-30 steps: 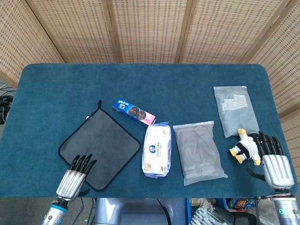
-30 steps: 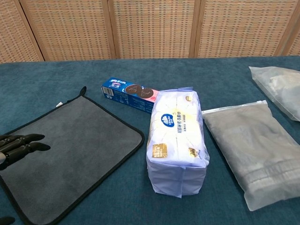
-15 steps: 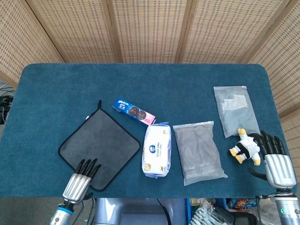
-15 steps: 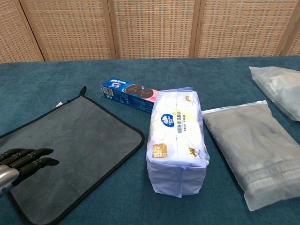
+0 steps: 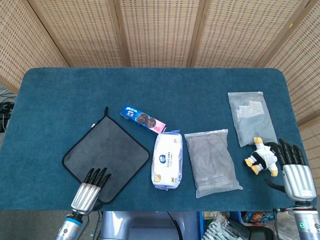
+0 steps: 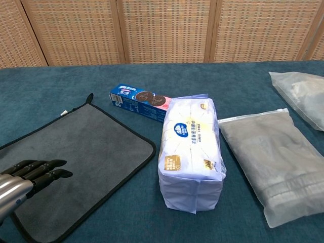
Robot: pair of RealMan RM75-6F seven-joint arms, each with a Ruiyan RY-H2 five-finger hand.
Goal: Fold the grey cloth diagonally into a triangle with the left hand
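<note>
The chest view cuts off a lot: only the dark fingers and a bit of the silver back of the left hand [image 6: 31,174] show at the bottom left corner, and the right hand isn't in it at all. The grey square microfibre cloth with black stitched edging [image 5: 106,153] also runs off the left and bottom edges there, so you need the head view to see its full diamond-ish outline. It's lying flat and unfolded on the left side of the table, one corner pointing at the robot.

In the head view the left hand [image 5: 91,188] sits over that near corner, fingers straight and slightly apart, holding nothing; can't tell if the fingertips actually touch the fabric. The right hand [image 5: 294,172] is way over at the right edge, fingers stretched out and empty, just beside a small plush penguin toy [image 5: 261,157].

Around the cloth: a blue cardboard cookie box [image 5: 143,119] near its far side, a soft white-and-blue plastic pack of tissues [image 5: 167,160] just to its right, then a frosted zip bag with grey fabric inside [image 5: 212,162], and another clear zip bag [image 5: 251,118] further back. Its contents are hard to make out. Everything is on a teal carpet-like tabletop [image 5: 150,85] with woven rattan screens [image 5: 160,30] behind.
</note>
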